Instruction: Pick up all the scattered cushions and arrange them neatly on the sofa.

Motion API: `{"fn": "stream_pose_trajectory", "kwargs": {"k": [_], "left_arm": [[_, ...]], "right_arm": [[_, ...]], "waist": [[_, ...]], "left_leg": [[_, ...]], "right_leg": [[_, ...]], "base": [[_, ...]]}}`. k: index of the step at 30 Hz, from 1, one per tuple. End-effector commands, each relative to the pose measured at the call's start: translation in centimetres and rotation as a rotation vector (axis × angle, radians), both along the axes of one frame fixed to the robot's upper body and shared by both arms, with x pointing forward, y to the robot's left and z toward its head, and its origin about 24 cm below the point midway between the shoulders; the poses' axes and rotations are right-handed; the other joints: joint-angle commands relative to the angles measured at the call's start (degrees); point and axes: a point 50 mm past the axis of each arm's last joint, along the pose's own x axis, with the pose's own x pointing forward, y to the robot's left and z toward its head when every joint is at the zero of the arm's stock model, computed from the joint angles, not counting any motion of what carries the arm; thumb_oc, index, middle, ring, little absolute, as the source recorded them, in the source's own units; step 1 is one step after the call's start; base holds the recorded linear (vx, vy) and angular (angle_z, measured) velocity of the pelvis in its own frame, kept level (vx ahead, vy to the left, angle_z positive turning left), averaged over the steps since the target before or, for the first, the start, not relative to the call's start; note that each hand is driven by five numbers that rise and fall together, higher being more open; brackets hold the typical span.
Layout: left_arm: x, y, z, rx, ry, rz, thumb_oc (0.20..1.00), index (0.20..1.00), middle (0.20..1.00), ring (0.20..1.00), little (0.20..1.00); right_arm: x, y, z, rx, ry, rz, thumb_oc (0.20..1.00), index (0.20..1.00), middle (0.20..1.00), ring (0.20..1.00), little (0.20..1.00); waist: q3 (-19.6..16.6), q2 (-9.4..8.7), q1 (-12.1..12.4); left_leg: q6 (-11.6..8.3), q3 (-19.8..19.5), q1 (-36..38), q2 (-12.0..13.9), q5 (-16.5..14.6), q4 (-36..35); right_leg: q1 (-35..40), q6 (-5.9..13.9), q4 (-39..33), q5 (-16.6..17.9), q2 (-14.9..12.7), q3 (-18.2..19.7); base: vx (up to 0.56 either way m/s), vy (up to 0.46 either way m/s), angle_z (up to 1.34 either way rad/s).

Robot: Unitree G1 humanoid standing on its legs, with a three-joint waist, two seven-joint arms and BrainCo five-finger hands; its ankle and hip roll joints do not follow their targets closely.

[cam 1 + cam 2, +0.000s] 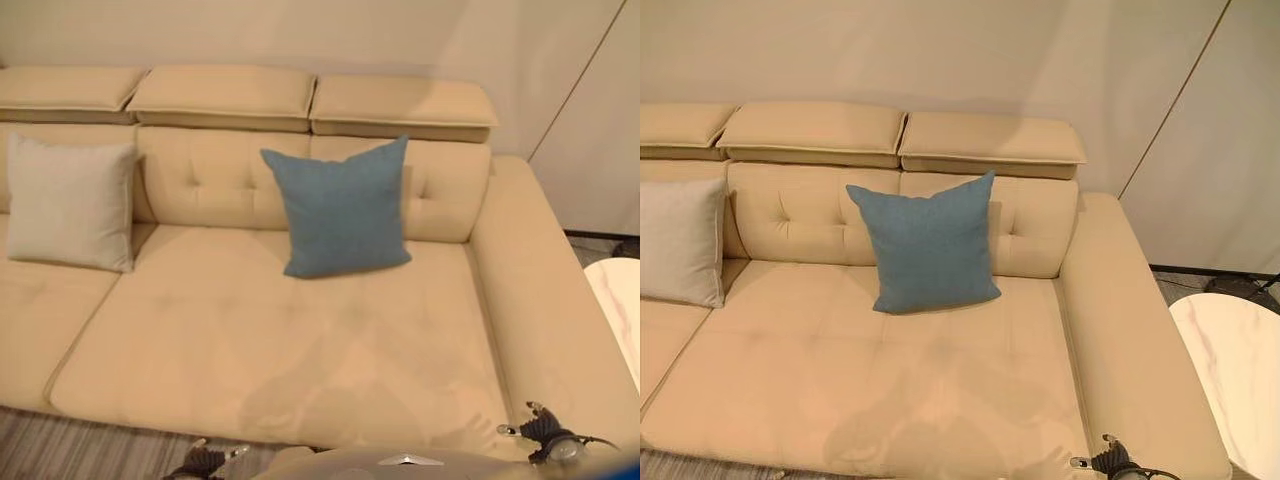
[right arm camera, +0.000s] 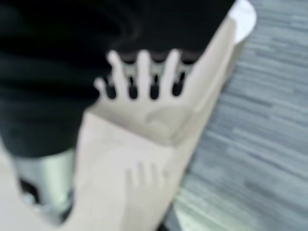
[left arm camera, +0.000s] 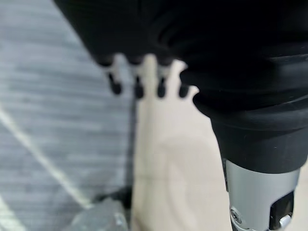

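Looking down at the beige sofa (image 1: pixel 300 350), I see the blue cushion (image 1: pixel 342 208) propped upright against the sofa's backrest, its lower edge resting on the seat, roughly below the gap between the middle and right headrests. Along that same backrest, well apart toward the sofa's left end, the pale grey cushion (image 1: pixel 68 203) also stands upright on the seat. Both of my hands hang low at the sofa's front edge and hold nothing: my left hand (image 3: pixel 144 72) sits over the line where the sofa's front meets the grey striped floor (image 3: pixel 53 120), its fingers (image 3: pixel 114 85) straight and relaxed; my right hand (image 2: pixel 139 77) is near the sofa's right armrest, its fingers (image 2: pixel 144 72) spread straight and wide over the beige upholstery. Beyond the sofa's right armrest, a small round side table with a white marble top (image 1: pixel 1235 370) stands on the floor
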Motion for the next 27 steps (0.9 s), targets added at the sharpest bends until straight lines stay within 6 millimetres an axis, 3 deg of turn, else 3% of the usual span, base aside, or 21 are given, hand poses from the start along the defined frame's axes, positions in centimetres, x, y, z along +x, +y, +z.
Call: {"fn": "stream_pose_trajectory", "kwargs": {"k": [1, 2, 3, 4, 5, 6, 10, 14, 16, 19, 22, 24, 27], "left_arm": [[1.7, 2.1, 1.1, 0.072, -0.036, -0.031, 1.0, 1.0, 1.0, 1.0, 1.0], [1.7, 2.1, 1.1, 0.072, -0.036, -0.031, 1.0, 1.0, 1.0, 1.0, 1.0], [1.3, 1.7, 0.8, 0.061, -0.019, -0.023, 1.0, 1.0, 1.0, 1.0, 1.0], [1.3, 1.7, 0.8, 0.061, -0.019, -0.023, 1.0, 1.0, 1.0, 1.0, 1.0], [0.7, 1.4, 0.6, 0.05, -0.005, -0.017, 1.0, 1.0, 1.0, 1.0, 1.0], [0.5, 1.2, 0.5, 0.043, 0.002, -0.017, 1.0, 1.0, 1.0, 1.0, 1.0], [0.4, 0.7, 0.3, 0.02, 0.002, -0.006, 1.0, 1.0, 1.0, 1.0, 1.0], [0.1, 0.4, 0.1, 0.008, 0.017, -0.017, 1.0, 1.0, 1.0, 1.0, 1.0], [0.1, 0.5, 0.1, 0.013, 0.021, -0.027, 1.0, 1.0, 1.0, 1.0, 1.0], [-0.4, 0.9, 0.1, 0.032, 0.047, -0.035, 1.0, 1.0, 1.0, 1.0, 1.0], [0.2, 1.5, 0.5, 0.051, 0.04, -0.049, 1.0, 1.0, 1.0, 1.0, 1.0], [0.1, 2.1, 0.7, 0.068, 0.047, -0.055, 1.0, 1.0, 1.0, 1.0, 1.0], [-0.5, 2.4, 0.7, 0.068, 0.057, -0.038, 1.0, 1.0, 1.0, 1.0, 1.0]], "right_arm": [[2.3, 0.5, 0.5, -0.002, -0.075, -0.025, 1.0, 1.0, 1.0, 1.0, 1.0], [2.3, 0.5, 0.5, -0.002, -0.075, -0.025, 1.0, 1.0, 1.0, 1.0, 1.0], [2.1, 0.4, 0.4, -0.006, -0.063, -0.02, 1.0, 1.0, 1.0, 1.0, 1.0], [2.1, 0.5, 0.4, -0.006, -0.063, -0.02, 1.0, 1.0, 1.0, 1.0, 1.0], [1.6, 0.3, 0.3, -0.014, -0.038, -0.01, 1.0, 1.0, 1.0, 1.0, 1.0], [1.4, 0.2, 0.2, -0.017, -0.028, -0.01, 1.0, 1.0, 1.0, 1.0, 1.0], [1.2, 0.2, 0.1, -0.015, -0.016, -0.017, 1.0, 1.0, 1.0, 1.0, 1.0], [0.7, 0.4, -0.2, -0.006, 0.009, -0.046, 1.0, 1.0, 1.0, 1.0, 1.0], [0.9, 0.5, -0.2, -0.005, 0.006, -0.046, 1.0, 1.0, 1.0, 1.0, 1.0], [1.6, 1.2, -0.2, 0.002, 0.006, -0.018, 1.0, 1.0, 1.0, 1.0, 1.0], [2.0, 1.4, -0.2, 0.003, 0.004, -0.011, 1.0, 1.0, 1.0, 1.0, 1.0], [1.2, 1.8, -0.7, 0.028, 0.026, -0.024, 1.0, 1.0, 1.0, 1.0, 1.0], [0.9, 1.5, -0.7, 0.028, 0.029, -0.049, 1.0, 1.0, 1.0, 1.0, 1.0]], "waist": [[2.58, -6.73, 0.46], [2.55, -6.7, 0.44], [2.52, -7.99, -0.16], [2.39, -8.04, -0.26], [2.14, -8.1, -0.55], [1.92, -7.85, -0.74], [1.36, -6.44, -1.59], [1.28, -4.92, -2.56], [1.72, -4.97, -2.58], [2.87, -5.78, -2.73], [3.97, -5.2, -2.89], [3.58, -4.66, -1.68], [2.15, -4.94, 0.02]], "left_leg": [[-1.89, 7.05, -0.68, 0.64, -2.16, 3.19], [-1.88, 7.0, -0.82, 0.67, -2.27, 3.38], [-0.42, 5.9, 0.87, -0.14, -7.86, 8.23], [-0.37, 5.84, 0.66, -0.24, -7.71, 8.17], [0.14, 6.08, 3.0, -0.02, -10.92, 10.11], [0.35, 5.82, 4.52, 0.02, -12.14, 10.65], [-0.04, 5.13, 8.93, 0.03, -12.8, 8.76], [1.17, 4.49, 10.54, -3.04, -15.21, 5.83], [1.8, 4.66, 10.3, -3.97, -15.72, 6.19], [3.76, 4.21, 8.94, -8.59, -16.8, 7.32], [4.76, 5.16, 6.47, -8.61, -16.17, 9.1], [5.62, 5.86, 5.39, -8.36, -14.36, 8.07], [5.13, 6.48, 5.08, -7.4, -13.13, 7.04]], "right_leg": [[6.29, 2.29, -17.07, 7.65, 0.76, -2.63], [6.25, 2.29, -17.07, 7.66, 0.79, -2.66], [5.27, 2.57, -17.24, 9.02, -0.21, -2.38], [5.09, 2.59, -17.24, 9.09, -0.3, -2.44], [4.97, 2.63, -17.21, 9.37, -0.55, -2.21], [4.82, 2.6, -17.07, 9.49, -0.63, -1.99], [3.63, 2.77, -16.12, 10.14, -0.75, -1.87], [0.25, 3.83, -14.93, 14.05, -2.49, -0.57], [-1.1, 4.19, -14.44, 15.29, -3.13, -0.36], [-4.48, 6.46, -15.9, 19.43, -5.12, 0.49], [-6.06, 6.22, -13.2, 17.39, -4.96, 2.78], [-2.97, 4.41, -8.24, 13.32, -5.29, 3.55], [1.95, 4.41, -8.55, 11.99, -5.99, 3.68]], "base": [[-0.12, -0.072, 0.46], [-0.17, -0.094, 0.33], [-0.11, -0.053, 0.51], [-0.16, -0.04, 0.58], [-0.07, 0.037, 0.52], [-0.07, 0.036, 0.25], [-0.09, 0.124, 0.03], [-0.19, 0.219, 0.02], [-0.19, 0.161, -0.2], [-0.28, 0.212, -0.74], [-0.27, 0.078, -0.62], [-0.25, 0.017, -0.28], [-0.05, -0.112, -0.3]]}}
